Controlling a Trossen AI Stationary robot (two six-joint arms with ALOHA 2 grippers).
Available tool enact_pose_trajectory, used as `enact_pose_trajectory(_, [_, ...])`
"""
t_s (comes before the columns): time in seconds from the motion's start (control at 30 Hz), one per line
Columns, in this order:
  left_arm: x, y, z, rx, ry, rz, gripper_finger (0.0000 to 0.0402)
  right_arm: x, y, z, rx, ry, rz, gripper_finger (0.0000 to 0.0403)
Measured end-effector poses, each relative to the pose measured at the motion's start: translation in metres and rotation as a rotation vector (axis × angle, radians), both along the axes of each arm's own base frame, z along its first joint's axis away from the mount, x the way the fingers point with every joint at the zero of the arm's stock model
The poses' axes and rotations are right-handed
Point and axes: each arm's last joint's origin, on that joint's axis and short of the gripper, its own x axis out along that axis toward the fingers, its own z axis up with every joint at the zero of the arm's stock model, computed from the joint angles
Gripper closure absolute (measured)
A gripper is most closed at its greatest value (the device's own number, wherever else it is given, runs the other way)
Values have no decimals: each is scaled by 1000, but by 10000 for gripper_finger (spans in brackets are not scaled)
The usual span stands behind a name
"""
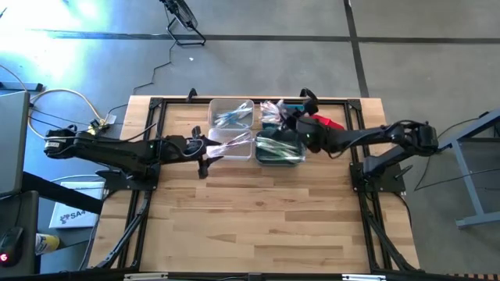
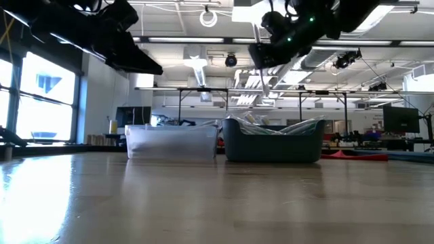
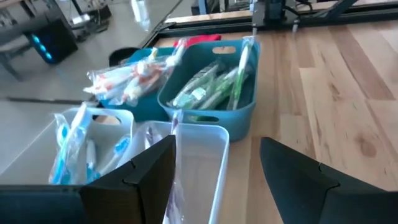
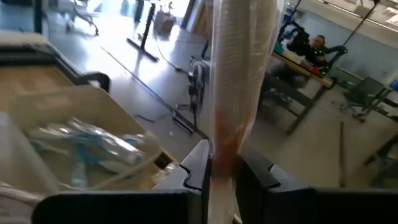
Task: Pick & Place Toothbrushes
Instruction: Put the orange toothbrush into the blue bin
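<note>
My right gripper point(image 4: 222, 177) is closed on one wrapped toothbrush point(image 4: 239, 81) with an orange accent. The fingers pinch its lower end, and the clear wrapper stands upright between them. In the overhead view this gripper point(image 1: 301, 125) sits above the back bins at the far side of the wooden table point(image 1: 258, 211).

My left gripper point(image 3: 217, 174) is partly open and holds nothing. It hangs over the near edge of a clear bin point(image 3: 202, 155), whose contents I cannot make out clearly.

I count four bins in a cluster. The dark teal bin point(image 3: 211, 106) holds green-accented toothbrushes point(image 3: 214, 87). A clear bin point(image 3: 37, 149) holds blue-accented ones point(image 3: 68, 140). Orange-accented ones point(image 3: 127, 78) lie in the bin to the right of it. A red piece point(image 1: 328, 122) lies just beside the bins, under the right arm.
</note>
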Motion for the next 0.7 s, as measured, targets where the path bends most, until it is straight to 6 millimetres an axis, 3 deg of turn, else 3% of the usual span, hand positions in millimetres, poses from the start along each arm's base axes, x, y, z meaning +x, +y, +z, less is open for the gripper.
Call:
enact_pose_trajectory(0.13, [0, 0, 1, 35, 3, -11, 176, -5, -28, 3, 23, 79, -4, 364])
enact_pose_trajectory(0.4, [0, 0, 1, 69, 13, -21, 176, -30, -82, -11, 179, 136, -33, 364])
enact_pose_trajectory(0.7, [0, 0, 1, 71, 12, -22, 176, -44, -107, -21, 298, 113, 14, 364])
